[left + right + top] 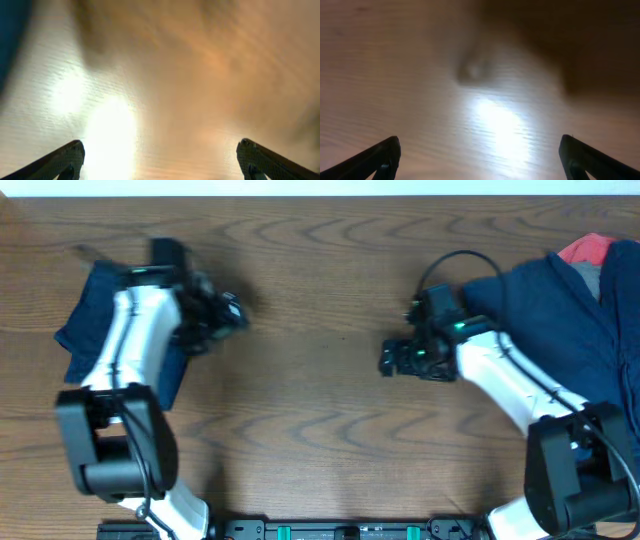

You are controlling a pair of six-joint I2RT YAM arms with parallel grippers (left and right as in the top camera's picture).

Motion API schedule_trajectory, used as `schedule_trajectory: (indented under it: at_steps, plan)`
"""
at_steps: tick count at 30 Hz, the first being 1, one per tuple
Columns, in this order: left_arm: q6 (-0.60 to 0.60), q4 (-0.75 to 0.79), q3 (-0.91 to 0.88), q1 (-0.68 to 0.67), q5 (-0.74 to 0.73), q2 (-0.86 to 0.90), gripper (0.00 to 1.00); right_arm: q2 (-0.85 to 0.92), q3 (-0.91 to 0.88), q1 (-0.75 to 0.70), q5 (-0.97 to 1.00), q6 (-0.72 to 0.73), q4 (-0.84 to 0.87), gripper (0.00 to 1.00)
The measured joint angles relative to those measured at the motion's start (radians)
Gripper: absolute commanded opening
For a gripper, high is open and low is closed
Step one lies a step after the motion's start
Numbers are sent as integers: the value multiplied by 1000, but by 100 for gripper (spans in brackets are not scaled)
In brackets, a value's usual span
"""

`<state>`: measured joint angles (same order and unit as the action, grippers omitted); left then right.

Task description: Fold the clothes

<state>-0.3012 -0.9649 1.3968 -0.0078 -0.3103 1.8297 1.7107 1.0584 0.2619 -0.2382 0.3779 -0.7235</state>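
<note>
A folded dark navy garment [92, 315] lies at the far left, partly under my left arm. A pile of navy clothes [565, 310] with a coral-red and grey piece [590, 252] on top sits at the far right. My left gripper [232, 313] is open and empty over bare wood, to the right of the folded garment; a blue edge of the garment [10, 35] shows in the left wrist view. My right gripper [392, 358] is open and empty over bare wood, left of the pile. Both wrist views show wide-spread fingers [159, 155] [480, 152] above the tabletop.
The wooden table [310, 430] spans the view. A black cable [450, 265] loops above the right wrist. The arm bases stand at the front edge, left [115, 450] and right [575, 470].
</note>
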Motion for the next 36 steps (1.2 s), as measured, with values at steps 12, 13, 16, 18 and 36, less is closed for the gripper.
schedule_trajectory:
  at_steps: [12,13,16,18,36]
  plan:
    - [22,-497,-5,-239,90,0,98,-2,1,-276,-80,-135,-518,99]
    - [22,-516,-7,-239,89,-1,98,-6,1,-278,-84,-151,-546,99]
    - [22,-535,-33,-239,85,-19,98,-53,-8,-278,-85,-179,-592,99]
    - [22,-529,-61,-239,80,-54,98,-120,-19,-278,-85,-189,-591,98]
    - [-39,72,-509,-239,340,-1238,98,-1274,-270,-256,166,-147,-173,99]
